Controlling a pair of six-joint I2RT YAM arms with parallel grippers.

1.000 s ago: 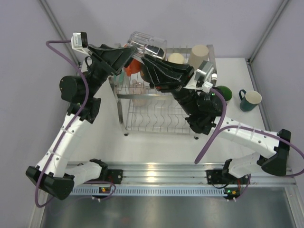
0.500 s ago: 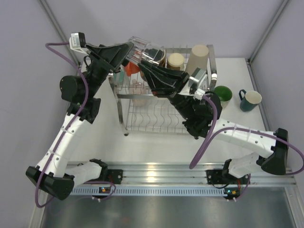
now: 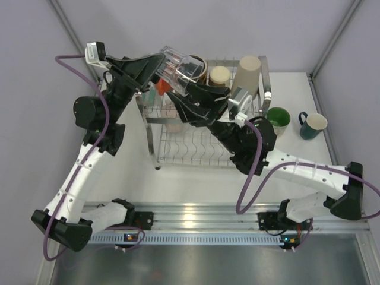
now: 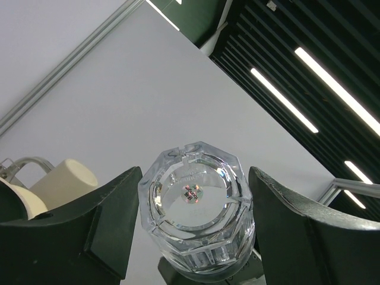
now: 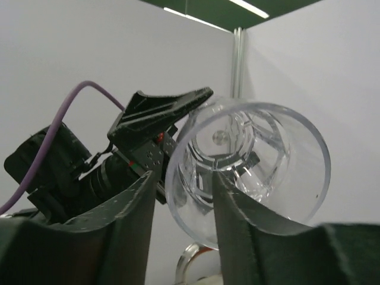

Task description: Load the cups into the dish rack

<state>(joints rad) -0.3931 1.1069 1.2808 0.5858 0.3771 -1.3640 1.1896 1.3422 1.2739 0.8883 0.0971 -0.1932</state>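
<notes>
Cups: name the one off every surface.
The clear glass cup, aloft between the left claw and right claw. The tall beige cup sits on the dish rack; green cup and teal mug stand on the table.

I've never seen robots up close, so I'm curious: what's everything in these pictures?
dish rack: one, chrome, middle of the table
clear cup: one, see-through, held above the rack's far left
tall beige cup: one, beige, rack top, far right
paper cup: one, brown-cream, beside the beige cup
orange cup: one, orange, rack top left, partly hidden
green cup: one, green, table, right of rack
teal mug: one, teal, table, far right
left gripper: one, black, gripping the clear cup's base
right gripper: one, black, fingers apart astride its rim
</notes>
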